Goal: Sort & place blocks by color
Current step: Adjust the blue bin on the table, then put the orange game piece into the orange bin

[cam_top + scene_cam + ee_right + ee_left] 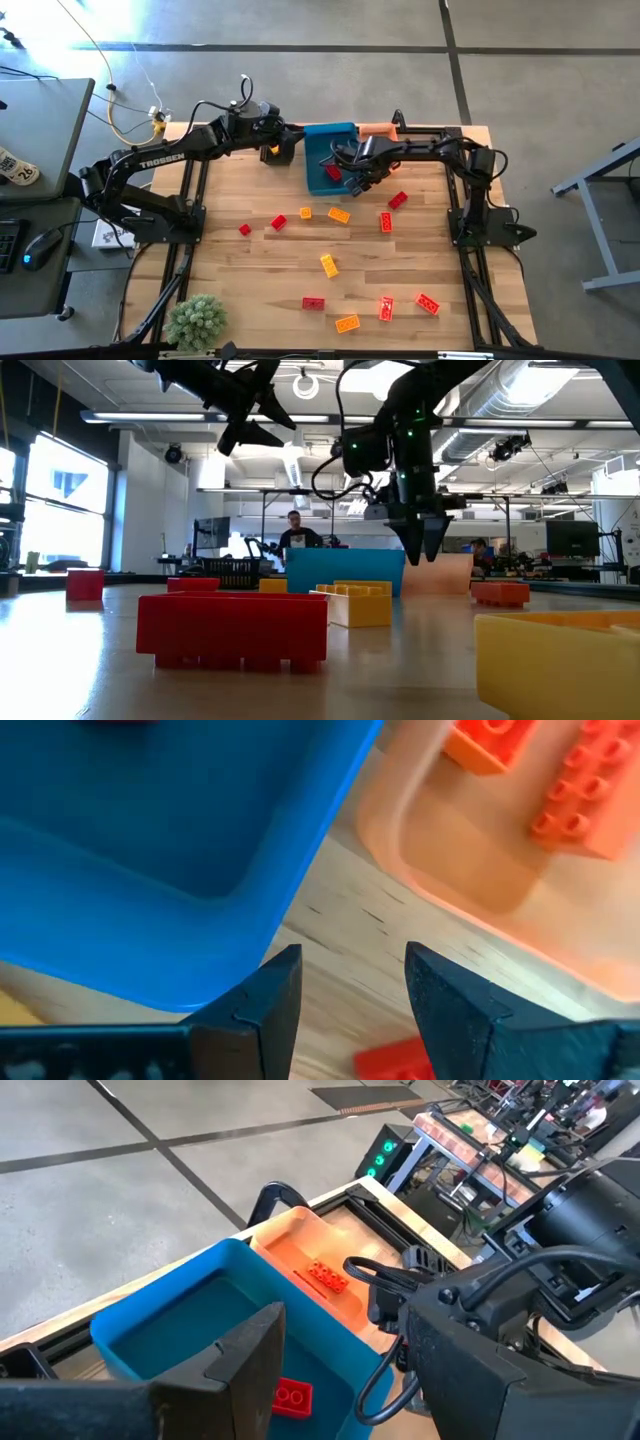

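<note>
Inside blue bin (200, 1315), red block (291, 1396), high and left wrist views.

Around you: grey concrete floor (300, 25) with dark seam lines. A grey desk (40, 110) stands off the table's left side, a computer mouse (40, 245) on it. Across the room, bright windows (60, 500) at the left, exposed ceiling ducts (540, 390), strip lights, and a person (295, 532) seated at a workstation.
</note>
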